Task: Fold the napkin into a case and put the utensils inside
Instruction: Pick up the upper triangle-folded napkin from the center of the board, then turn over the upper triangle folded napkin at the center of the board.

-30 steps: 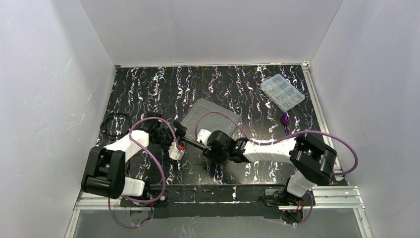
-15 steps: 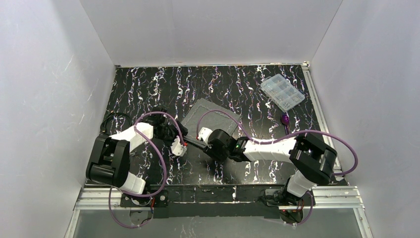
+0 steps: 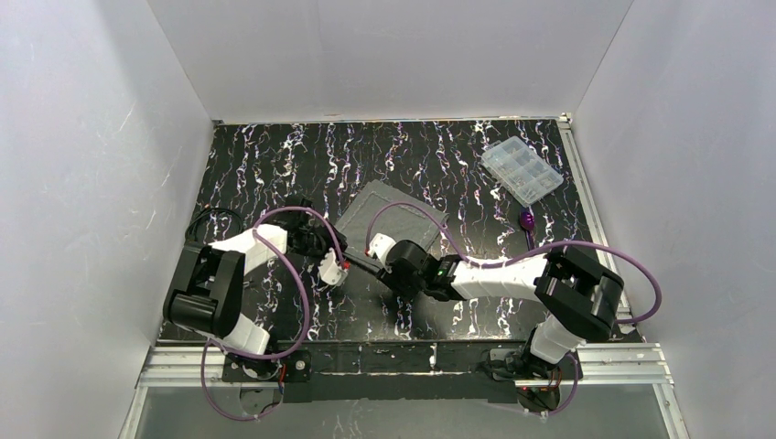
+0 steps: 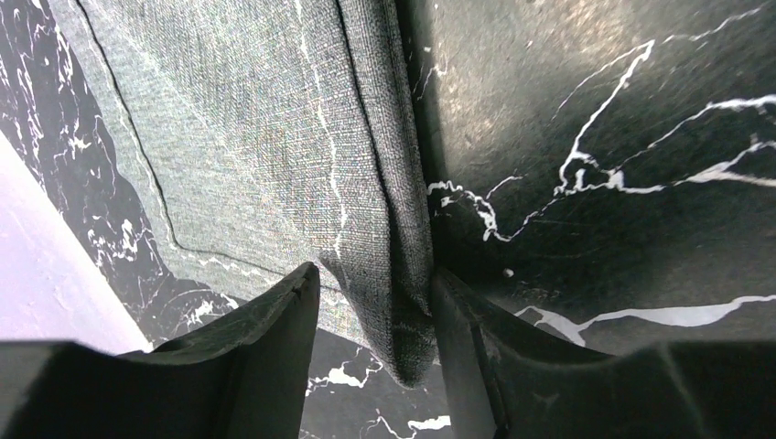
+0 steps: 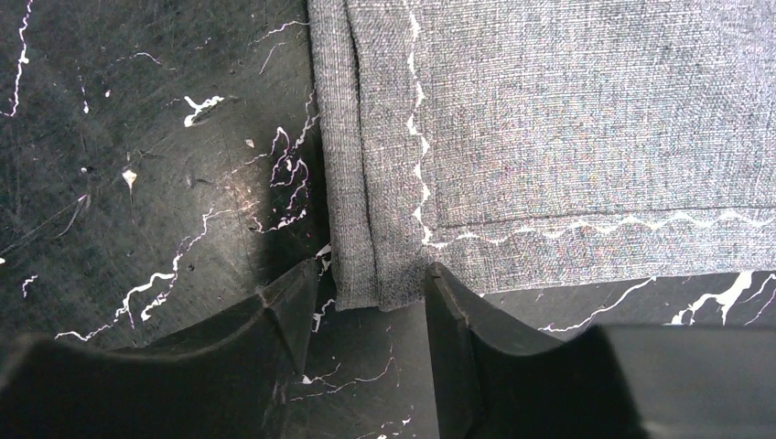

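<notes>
The left gripper is seen with its fingers set narrowly apart on either side of a corner of the napkin. The folded edge of the cloth fills the gap and touches both fingers, but whether it is actually pinched cannot be told. The right gripper is held slightly spread around another corner of the same cloth. A sliver of the black marbled counter is left showing between one finger and the fabric, so nothing is gripped there. The dark grey napkin is laid flat as a folded rectangle near the middle of the counter, turned at an angle to its edges, and both arms are brought in at its near side. A lighter stitched line is seen running along its border. The purple utensils are left well apart from the cloth, near the right edge of the counter. A clear plastic box is placed just beyond them toward the far right corner. A coiled black cable is seen by the left edge.
</notes>
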You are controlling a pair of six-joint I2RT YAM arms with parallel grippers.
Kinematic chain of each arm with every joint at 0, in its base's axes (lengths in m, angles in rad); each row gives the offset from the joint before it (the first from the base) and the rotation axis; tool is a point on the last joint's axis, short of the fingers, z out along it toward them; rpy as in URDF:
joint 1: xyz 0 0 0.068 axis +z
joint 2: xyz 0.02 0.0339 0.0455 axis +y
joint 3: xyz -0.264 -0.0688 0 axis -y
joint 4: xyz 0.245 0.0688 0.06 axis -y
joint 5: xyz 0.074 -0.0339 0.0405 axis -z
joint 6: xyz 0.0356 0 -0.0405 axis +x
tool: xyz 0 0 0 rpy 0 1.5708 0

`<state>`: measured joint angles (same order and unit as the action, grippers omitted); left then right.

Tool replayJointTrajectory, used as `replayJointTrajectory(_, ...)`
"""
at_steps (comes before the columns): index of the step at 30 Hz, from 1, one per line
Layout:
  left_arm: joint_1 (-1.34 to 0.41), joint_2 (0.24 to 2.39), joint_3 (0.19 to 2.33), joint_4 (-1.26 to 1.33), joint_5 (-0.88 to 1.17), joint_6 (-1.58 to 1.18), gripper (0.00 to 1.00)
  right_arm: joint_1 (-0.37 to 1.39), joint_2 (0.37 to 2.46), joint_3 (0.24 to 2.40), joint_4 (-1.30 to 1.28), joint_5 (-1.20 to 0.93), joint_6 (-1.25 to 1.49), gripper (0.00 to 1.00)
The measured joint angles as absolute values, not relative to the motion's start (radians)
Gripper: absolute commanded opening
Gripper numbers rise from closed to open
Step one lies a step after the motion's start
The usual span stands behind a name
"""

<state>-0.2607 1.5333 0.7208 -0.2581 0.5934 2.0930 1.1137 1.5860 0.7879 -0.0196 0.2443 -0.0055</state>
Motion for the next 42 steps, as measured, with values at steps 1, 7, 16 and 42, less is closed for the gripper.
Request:
replayJointTrajectory(1,-0.262,1.536,0.720,-0.249,0.589,2.094,0.43,1.114,1.586,0.788,-0.019,0.244,-0.004,0.57)
replayJointTrajectory(7,-0.266,1.561,0.723,-0.213,0.569,2.101,0.31,1.113,1.586,0.787,-0.017,0.245,0.006,0.51)
replayJointTrajectory(16,-0.289,1.587,0.751,-0.242,0.530,2.075,0.00,1.106,1.599,0.788,0.002,0.260,0.044,0.12)
replayJointTrajectory(42,-0.385,1.096,0.869,-0.903,0.488,1.703,0.00,1.153,1.199,0.855,-0.329,0.077,0.288,0.01)
